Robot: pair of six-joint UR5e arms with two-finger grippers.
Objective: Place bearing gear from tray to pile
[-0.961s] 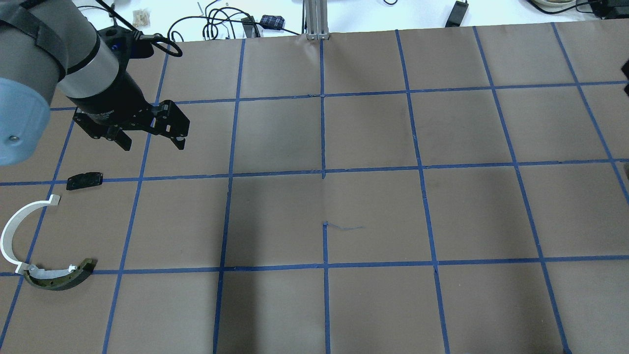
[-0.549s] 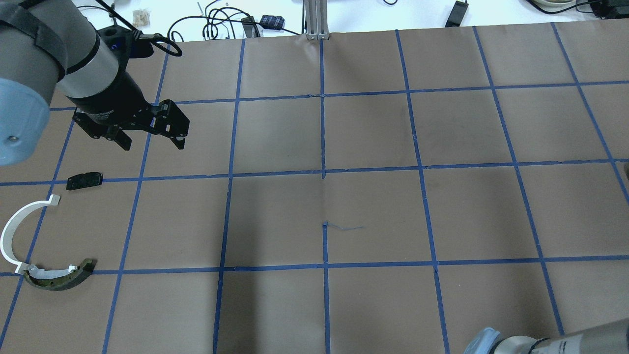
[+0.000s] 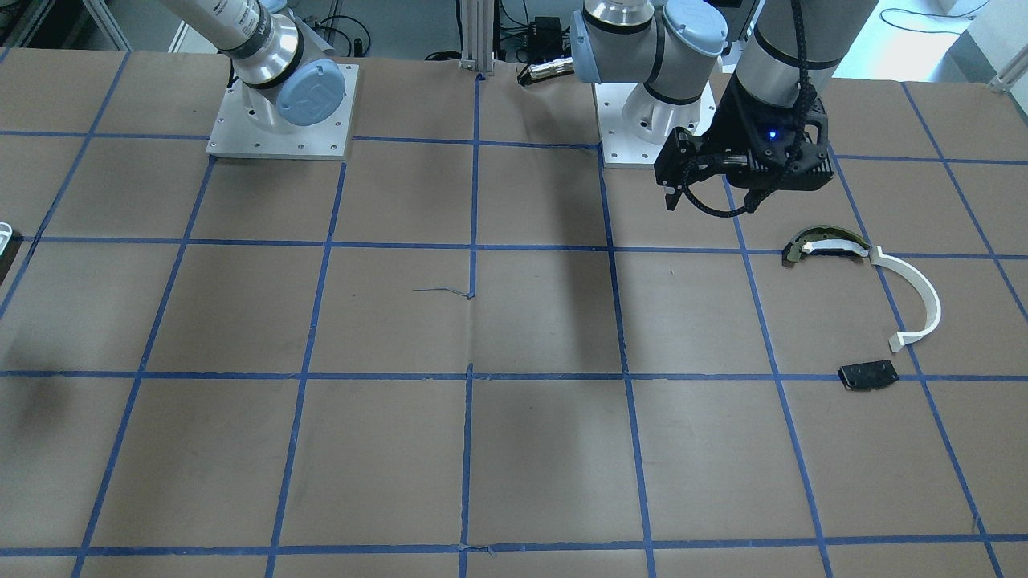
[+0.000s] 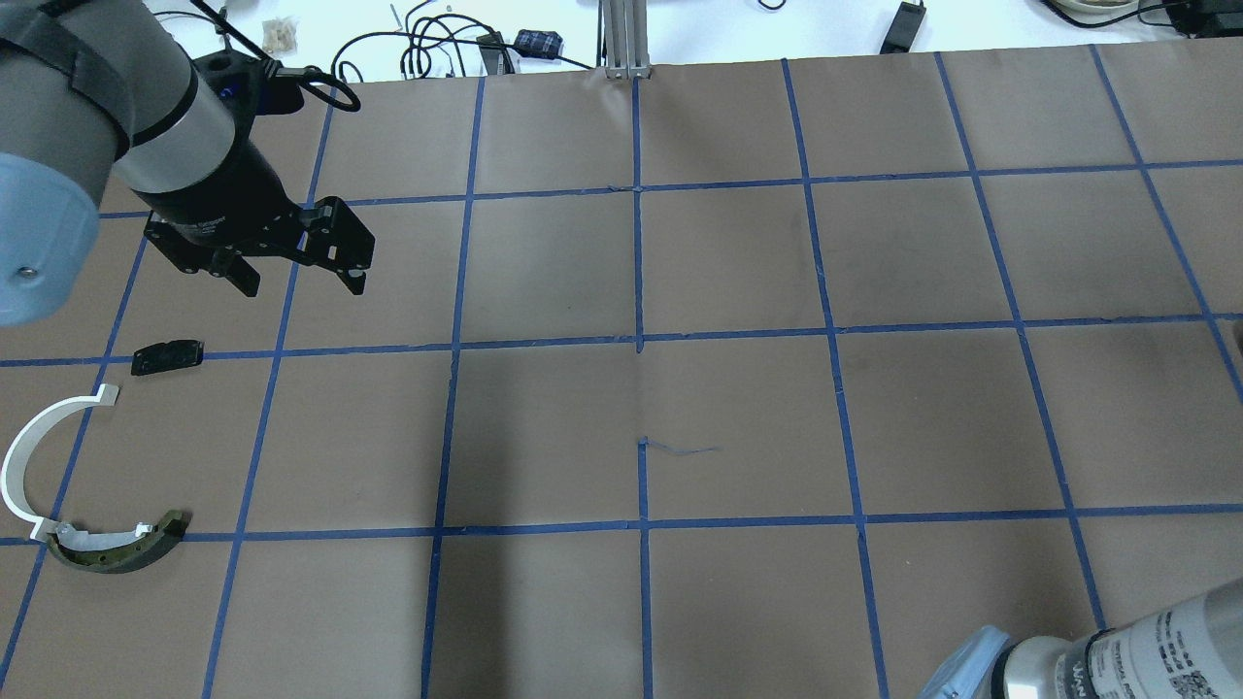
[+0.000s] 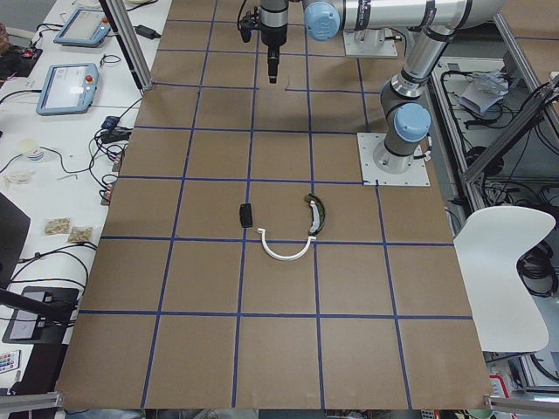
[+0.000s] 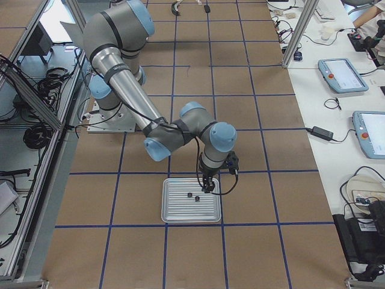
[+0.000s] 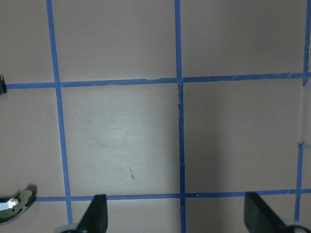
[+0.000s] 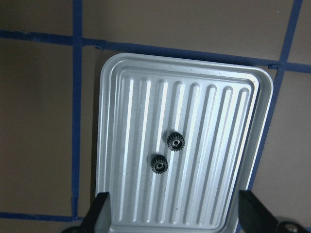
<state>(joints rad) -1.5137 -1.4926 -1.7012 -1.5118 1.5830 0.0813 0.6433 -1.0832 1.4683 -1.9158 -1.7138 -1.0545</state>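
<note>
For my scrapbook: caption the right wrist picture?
Open right pincer above a ribbed silver metal tray holding two small black toothed gears.

Soft, even overhead light leaves the brown worktop (image 4: 738, 272) dim, with broad blurred shadows across its middle. The ribbed tray (image 8: 104, 145) throws pale glare off its ridges. Both wrist views look slightly soft.

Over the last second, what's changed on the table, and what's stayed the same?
The right arm has swung further into the bottom right corner of the overhead view, where none of it showed a second ago. Nothing visibly was picked up or let go. The left gripper stays open in the same spot. The white arc, dark curved piece and black block have not moved.
</note>
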